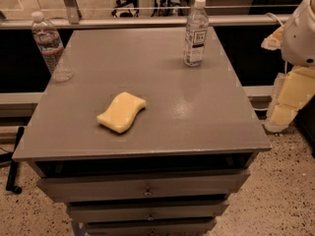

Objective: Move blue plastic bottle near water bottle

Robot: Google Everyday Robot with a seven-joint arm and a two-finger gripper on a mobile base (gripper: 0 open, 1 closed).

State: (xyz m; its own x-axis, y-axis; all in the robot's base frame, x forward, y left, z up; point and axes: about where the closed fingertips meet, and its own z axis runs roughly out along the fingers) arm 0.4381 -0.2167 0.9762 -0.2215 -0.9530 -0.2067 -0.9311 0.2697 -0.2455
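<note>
Nearest the camera, the drawers under the grey table top play no part in the risk. A little farther in, the yellow sponge lies flat, left of centre, nearer the camera than the two bottles. A bottle slid low across the top could catch on it and tip, so a lifted carry looks safer.

At the far right of the top stands the blue plastic bottle, upright, tall and narrow, with smooth sides. An approach that strikes it before closing could knock it over or push it off the back edge, and a weak hold could let it slip.

At the far left corner the water bottle stands upright just beside the edge. Setting the other bottle down too close, or nudging this one, would probably send it off the table. The two bottles are well apart.

The gripper hangs beside the table's right edge, below the white arm. It is well apart from both bottles, touches nothing on the table and appears to hold nothing. It is open.
</note>
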